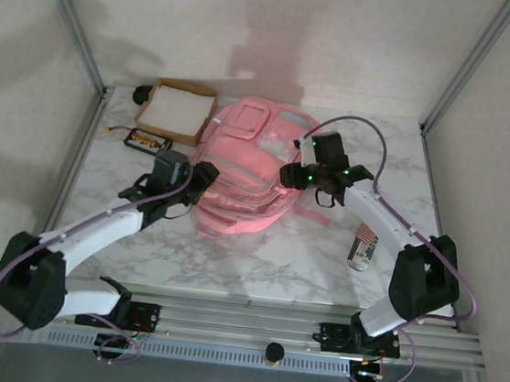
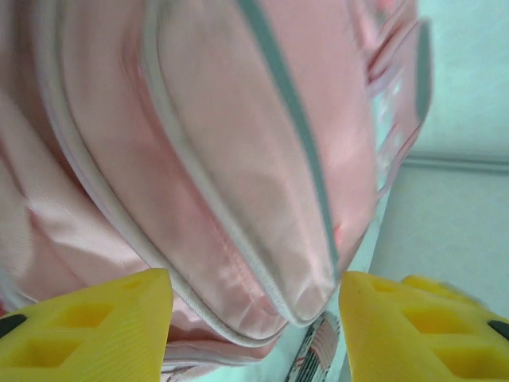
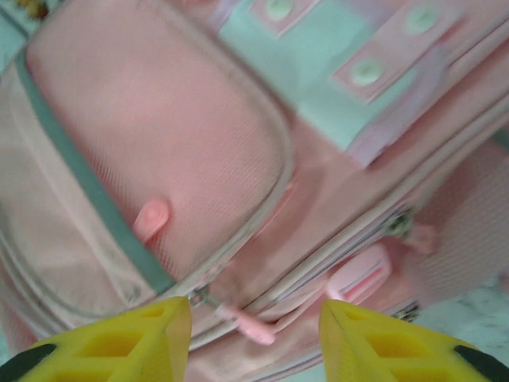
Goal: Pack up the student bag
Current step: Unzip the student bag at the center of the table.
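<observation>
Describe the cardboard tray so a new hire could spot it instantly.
Start at the big pink student bag in the middle of the marble table. At the bag's far-left corner sits the cardboard tray: shallow, square, tan-rimmed with a pale inside. The small dark things beside it are much smaller and black.

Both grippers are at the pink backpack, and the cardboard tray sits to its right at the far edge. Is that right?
No. The top view shows the cardboard tray on the pink backpack's left, at the far edge. The left gripper and right gripper are indeed at the backpack.
</observation>
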